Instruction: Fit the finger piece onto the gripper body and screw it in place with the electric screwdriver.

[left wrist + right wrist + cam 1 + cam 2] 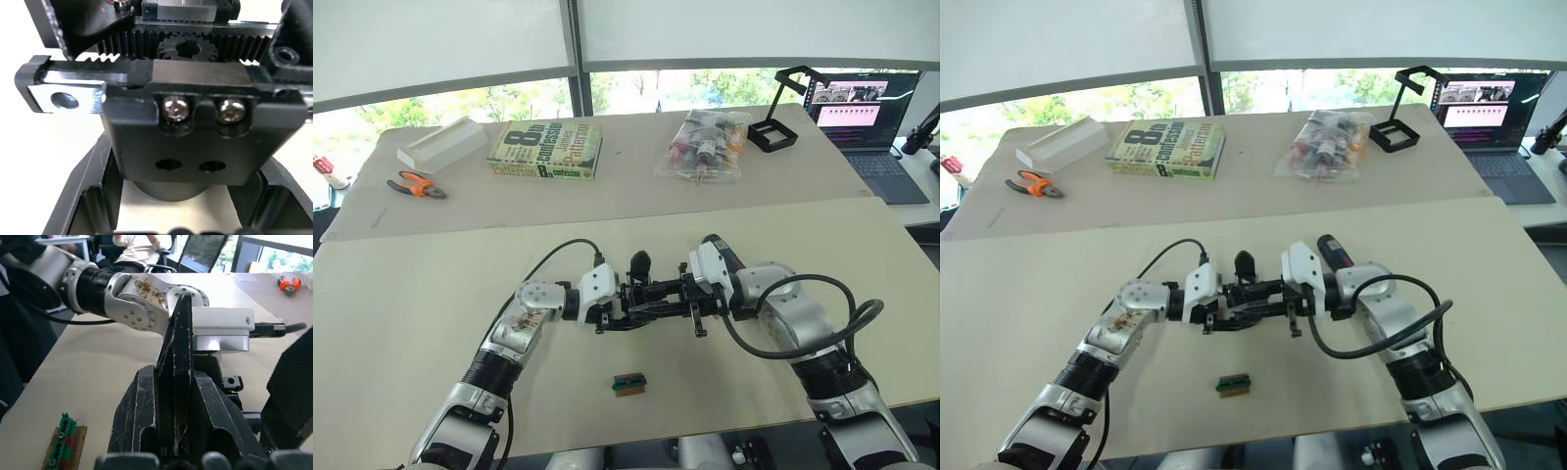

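Two tables, near and far

On the near table (431, 284) the gripper body (641, 294) sits centrally, a small block (629, 383) at its 6 o'clock. On the far table (626, 191): pliers (415, 185) at 10, book (547, 150) at 11, laptop (862, 122) at 2.

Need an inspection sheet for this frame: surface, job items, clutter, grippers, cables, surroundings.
Surface: beige table.
Job's things: gripper body held up between both grippers above the table; its two screws show in the left wrist view. Finger piece clamped in the right gripper. Electric screwdriver: partly seen behind the right arm's wrist.
Clutter: small green-brown block, book, orange pliers, white box, plastic bag.
Grippers: left gripper on the body; right gripper shut.
Cables: black cable looping at the right arm.
Surroundings: laptop, windows.
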### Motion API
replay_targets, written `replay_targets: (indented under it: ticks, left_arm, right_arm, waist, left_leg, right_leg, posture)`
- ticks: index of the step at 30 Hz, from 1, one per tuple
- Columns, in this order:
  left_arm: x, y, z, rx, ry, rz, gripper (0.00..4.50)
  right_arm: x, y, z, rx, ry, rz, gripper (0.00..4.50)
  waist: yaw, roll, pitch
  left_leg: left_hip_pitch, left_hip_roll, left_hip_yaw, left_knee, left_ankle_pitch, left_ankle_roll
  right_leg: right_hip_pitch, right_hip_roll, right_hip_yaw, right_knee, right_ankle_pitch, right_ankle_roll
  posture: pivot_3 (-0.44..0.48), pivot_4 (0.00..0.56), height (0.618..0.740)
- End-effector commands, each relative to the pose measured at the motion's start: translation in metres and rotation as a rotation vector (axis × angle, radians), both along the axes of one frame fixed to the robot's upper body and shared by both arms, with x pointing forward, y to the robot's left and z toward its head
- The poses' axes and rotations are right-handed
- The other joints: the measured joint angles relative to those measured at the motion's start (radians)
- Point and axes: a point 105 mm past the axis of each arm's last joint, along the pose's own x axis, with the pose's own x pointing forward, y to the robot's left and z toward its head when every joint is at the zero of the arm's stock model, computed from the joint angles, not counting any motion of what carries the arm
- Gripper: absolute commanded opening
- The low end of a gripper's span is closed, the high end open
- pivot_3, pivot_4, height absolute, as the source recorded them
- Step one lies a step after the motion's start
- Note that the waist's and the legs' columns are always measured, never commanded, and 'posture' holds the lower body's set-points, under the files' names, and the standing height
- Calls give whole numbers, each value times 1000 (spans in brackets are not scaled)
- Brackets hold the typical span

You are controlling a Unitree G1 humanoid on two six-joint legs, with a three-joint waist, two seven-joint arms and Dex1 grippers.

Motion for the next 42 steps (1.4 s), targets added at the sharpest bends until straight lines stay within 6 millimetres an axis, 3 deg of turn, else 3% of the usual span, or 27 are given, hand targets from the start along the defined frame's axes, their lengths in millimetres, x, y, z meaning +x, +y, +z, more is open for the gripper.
replay_targets:
  ticks: [1,3,6,11,18,29,42]
  left_arm:
    - [2,-5,16,-36,-59,-16,2336]
    - [2,-4,17,-36,-60,-17,2336]
    - [1,-3,16,-32,-60,-17,2336]
    - [0,-4,16,-35,-60,-13,2336]
    - [0,-5,16,-38,-61,-13,2336]
    - [0,-7,18,-44,-66,-15,2336]
    - [9,-7,22,-50,-78,8,2336]
  right_arm:
    - [-9,-14,-29,-149,172,31,384]
    - [-15,-16,-34,-206,206,103,384]
    - [-10,-11,-36,-229,211,96,384]
    - [3,-6,-39,-221,130,-24,384]
    - [6,-20,-47,-251,42,-129,383]
    - [7,-22,-47,-299,126,-11,383]
    - [10,-22,-48,-284,157,-109,383]
  waist:
    - [3,0,-1]
    - [8,1,-1]
    - [11,0,-2]
    - [9,0,-5]
    - [6,1,-5]
    - [6,1,-5]
    - [10,1,-5]
  left_leg:
    - [0,0,0,0,0,0]
    - [0,0,0,0,0,0]
    - [0,0,0,0,0,0]
    - [1,0,0,0,0,0]
    - [14,3,0,-5,0,0]
    - [15,3,0,-5,0,0]
    - [15,3,0,-5,0,0]
  right_leg:
    - [0,0,0,0,0,0]
    - [0,0,0,-1,0,0]
    - [1,0,0,-1,0,0]
    - [1,0,0,0,0,0]
    - [12,2,0,-2,-1,0]
    - [13,2,1,-2,0,0]
    - [13,2,1,-2,0,0]
  posture:
    - [0,150,738]
    - [0,150,738]
    - [0,150,738]
    - [0,150,738]
    - [0,150,738]
    - [0,150,738]
    - [0,150,738]
